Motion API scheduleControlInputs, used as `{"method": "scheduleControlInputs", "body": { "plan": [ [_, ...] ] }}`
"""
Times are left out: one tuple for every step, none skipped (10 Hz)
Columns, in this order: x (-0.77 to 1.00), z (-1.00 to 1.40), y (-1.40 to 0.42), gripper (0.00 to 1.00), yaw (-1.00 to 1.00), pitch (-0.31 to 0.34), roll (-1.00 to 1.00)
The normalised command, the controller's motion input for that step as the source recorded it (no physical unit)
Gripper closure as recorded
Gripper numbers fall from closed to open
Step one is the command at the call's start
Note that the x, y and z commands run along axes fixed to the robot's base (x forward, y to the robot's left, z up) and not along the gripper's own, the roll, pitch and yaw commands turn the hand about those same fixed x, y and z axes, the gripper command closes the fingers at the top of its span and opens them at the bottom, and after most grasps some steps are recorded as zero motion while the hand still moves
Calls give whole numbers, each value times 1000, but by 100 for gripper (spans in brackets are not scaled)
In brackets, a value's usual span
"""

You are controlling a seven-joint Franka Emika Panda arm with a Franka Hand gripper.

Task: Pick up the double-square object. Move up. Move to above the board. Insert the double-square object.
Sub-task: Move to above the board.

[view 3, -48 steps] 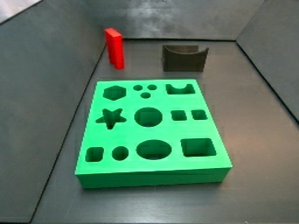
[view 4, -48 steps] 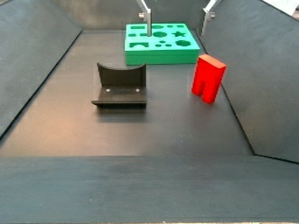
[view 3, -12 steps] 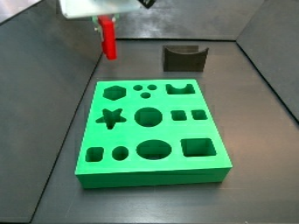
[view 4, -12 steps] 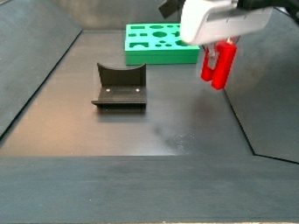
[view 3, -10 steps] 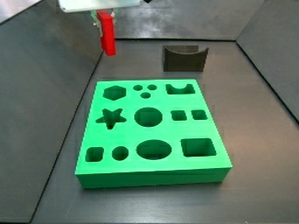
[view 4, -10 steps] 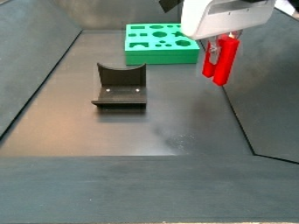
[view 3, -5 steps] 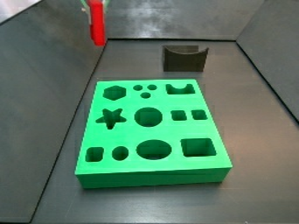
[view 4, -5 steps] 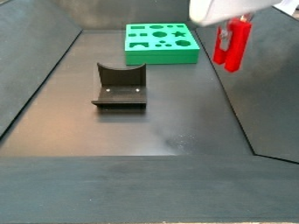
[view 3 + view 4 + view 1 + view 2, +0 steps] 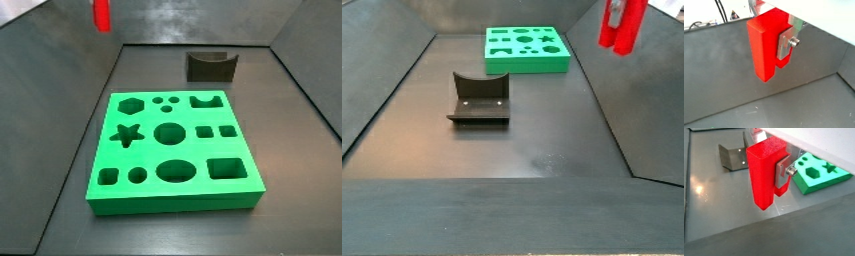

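Red double-square object [image 9: 767,175] clamped in my gripper [image 9: 784,172] has risen well clear of the floor; next, over to the board [image 9: 171,140].

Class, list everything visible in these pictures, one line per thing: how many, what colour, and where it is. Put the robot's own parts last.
double-square object: one, bright red, hanging upright in the air, clear of the floor, clamped in the pincer.
board: one, bright green, flat on the dark floor, cut-outs all empty.
notched block: one, dark grey, on the floor apart from the board.
pincer: one, silver fingers closed on the double-square object, raised high near the enclosure wall.
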Motion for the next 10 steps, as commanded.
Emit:
{"method": "scheduleControlInputs", "body": {
  "plan": [
    [-139, 1000, -53, 100, -15, -36, -123],
    [-117, 1000, -43, 100, -17, -21, -123],
    [-89, 924, -32, 100, -20, -4, -122],
    [-63, 767, -18, 100, -21, 18, -124],
    [-48, 608, -7, 100, -22, 32, -126],
    [-43, 396, 4, 100, -20, 39, -126],
    [-45, 243, 9, 100, -21, 39, -121],
    [678, 242, -1000, 100, -1000, -44, 141],
    [682, 231, -1000, 100, -1000, -46, 148],
    [702, 221, -1000, 100, -1000, -16, 178]
  ]
}}
